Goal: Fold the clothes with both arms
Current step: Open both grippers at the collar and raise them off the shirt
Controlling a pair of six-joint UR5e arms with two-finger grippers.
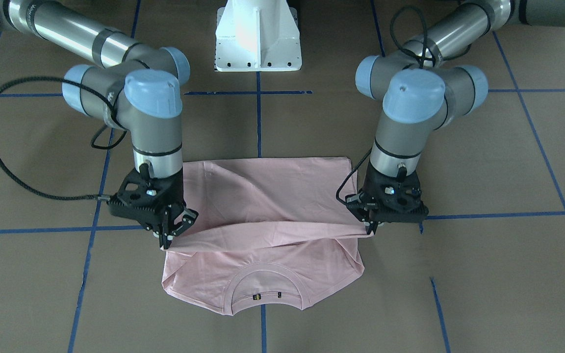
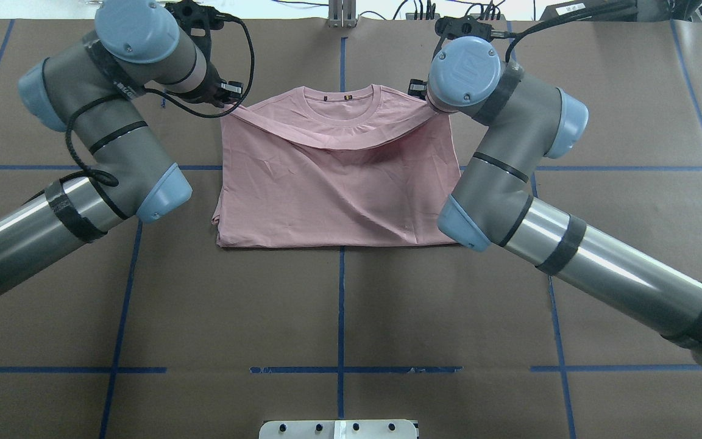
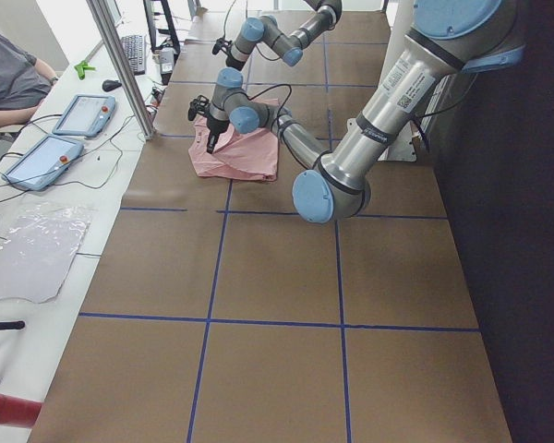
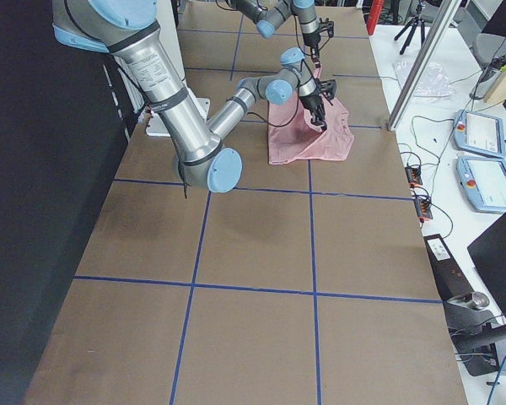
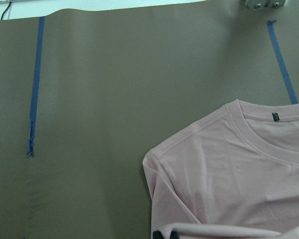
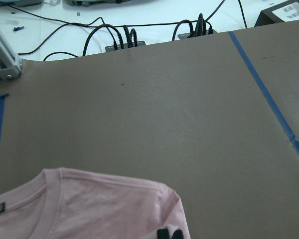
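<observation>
Brown paper covers the surface, marked into squares by blue tape lines. A pale pink T-shirt lies at the middle, between two silver-grey robot arms. Its collar points away from the robot, towards the operators' side.

The shirt's lower half is doubled over its upper half, with the crease on the robot's side. The hem hangs in a shallow sag between the two arms, raised just above the chest area and short of the collar.

The left end effector is pinched closed on one corner of the hem. The right end effector is pinched closed on the other corner. Both sit at about the same height, near the shirt's shoulders.

The step in hand looks like the bottom-to-top fold, about midway. The hem is lifted across but not yet laid down.

The next move likely calls for both arms to travel together towards the collar, keeping the hem taut and level. They would then lower it onto the shoulders and let go at the same time, so the edges line up without wrinkles.
</observation>
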